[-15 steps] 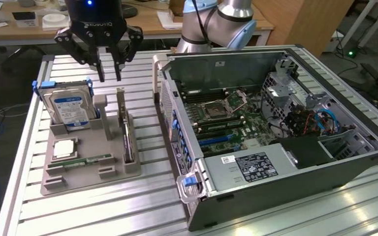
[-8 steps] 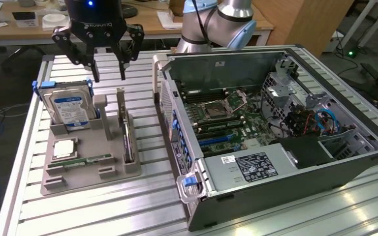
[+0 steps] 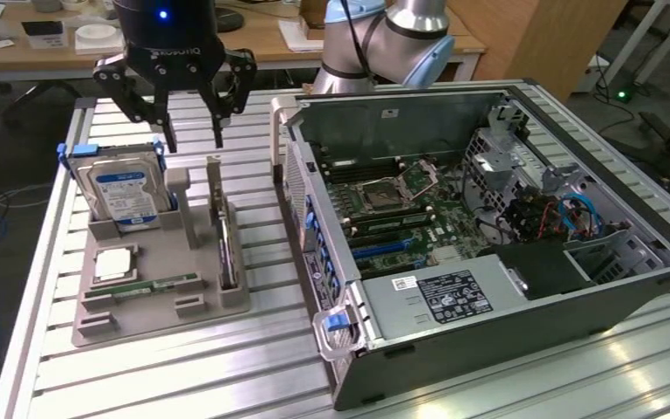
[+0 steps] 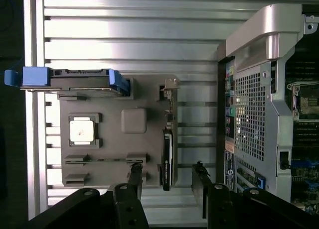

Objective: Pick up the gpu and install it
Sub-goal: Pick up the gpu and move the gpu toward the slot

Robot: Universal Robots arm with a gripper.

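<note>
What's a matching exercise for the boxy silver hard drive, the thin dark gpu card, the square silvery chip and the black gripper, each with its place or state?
1. boxy silver hard drive
2. thin dark gpu card
3. square silvery chip
4. black gripper

A. lying flat in a recess of the grey holder
B. open, above the holder
C. on edge, on the holder's side nearest the open computer case
D. upright, with blue rails on its sides

Pairs: 1-D, 2-C, 3-A, 4-B

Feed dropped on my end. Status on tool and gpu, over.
Tool open, empty, hovering above tray. Gpu on edge in its tray slot, not gripped. Hard drive stands alongside, apart from the card.
</note>
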